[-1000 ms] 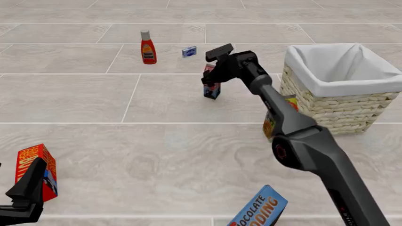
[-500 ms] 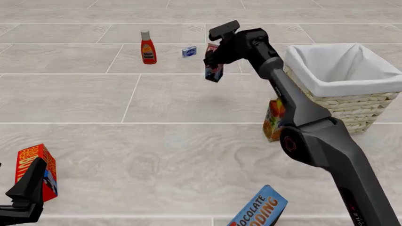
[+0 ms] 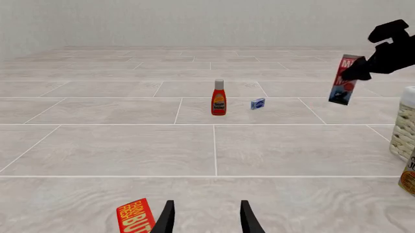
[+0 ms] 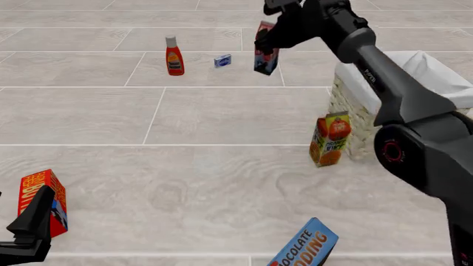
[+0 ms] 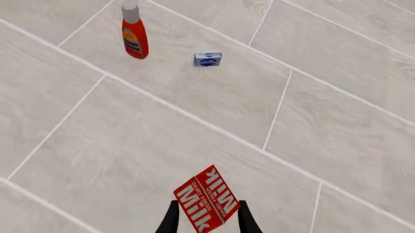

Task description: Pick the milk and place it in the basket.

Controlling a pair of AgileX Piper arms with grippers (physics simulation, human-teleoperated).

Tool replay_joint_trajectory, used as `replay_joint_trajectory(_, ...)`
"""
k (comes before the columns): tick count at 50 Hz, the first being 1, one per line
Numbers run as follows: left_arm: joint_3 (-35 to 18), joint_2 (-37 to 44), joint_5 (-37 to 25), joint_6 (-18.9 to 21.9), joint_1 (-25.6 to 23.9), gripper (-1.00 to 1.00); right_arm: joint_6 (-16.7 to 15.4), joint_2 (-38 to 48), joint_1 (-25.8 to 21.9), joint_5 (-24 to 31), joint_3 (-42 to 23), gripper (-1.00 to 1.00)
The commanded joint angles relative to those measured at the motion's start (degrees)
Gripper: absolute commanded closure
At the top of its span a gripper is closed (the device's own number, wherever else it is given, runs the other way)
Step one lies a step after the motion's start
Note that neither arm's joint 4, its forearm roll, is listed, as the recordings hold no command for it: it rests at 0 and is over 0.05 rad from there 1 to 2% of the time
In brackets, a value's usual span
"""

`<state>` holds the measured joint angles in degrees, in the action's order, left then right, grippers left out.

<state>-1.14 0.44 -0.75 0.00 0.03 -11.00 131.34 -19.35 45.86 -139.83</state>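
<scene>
I have the milk (image 4: 265, 47) pinched in the right gripper (image 4: 267, 43), jaws closed on its red top, and it hangs well clear of the floor, tilted, to the left of the basket (image 4: 414, 69) in the front view. In the right wrist view the carton (image 5: 206, 199) sits between the two fingers (image 5: 170, 219), turned at an angle to them, so I judge the hold to be on corners or a narrow strip, not flat faces; I can't quite tell how much pad is on it from here.

That is my main worry: a quick swing across to the basket could let the carton pivot or slide out, and it would drop onto the tiles short of the rim. The second risk is height. The carton's lower end hangs below the gripper, and if I carry it across too low it could clip the white liner on the near rim and get knocked loose. The orange juice carton (image 4: 329, 139) stands just beside the basket's near side, under the arm, so a low elbow could tip it.

My left gripper (image 3: 205, 219) rests open near the butter box (image 3: 135, 219), well apart from all this.
</scene>
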Motion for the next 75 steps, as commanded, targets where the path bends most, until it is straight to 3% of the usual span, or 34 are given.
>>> replay_joint_trajectory(1, 0.0, -0.02, 0.0, 0.0, 0.0, -1.0, 1.31, -13.49, 1.62, -6.12, 15.72, 1.0)
replay_joint_trajectory(26, 0.0, -0.01, 0.0, 0.0, 0.0, -1.0, 1.65, -30.58, 8.58, -11.04, 34.21, 1.0)
replay_joint_trajectory(32, 0.0, -0.01, 0.0, 0.0, -0.01, -1.0, -0.2, -32.86, 11.17, -10.74, 36.35, 1.0)
replay_joint_trajectory(56, 0.0, 0.0, 0.0, 0.01, 0.01, -1.0, -2.31, -39.18, 17.12, -10.9, 42.95, 1.0)
replay_joint_trajectory(75, 0.0, 0.01, 0.0, -0.01, 0.0, -1.0, -4.96, -38.61, 24.2, -12.68, 46.34, 1.0)
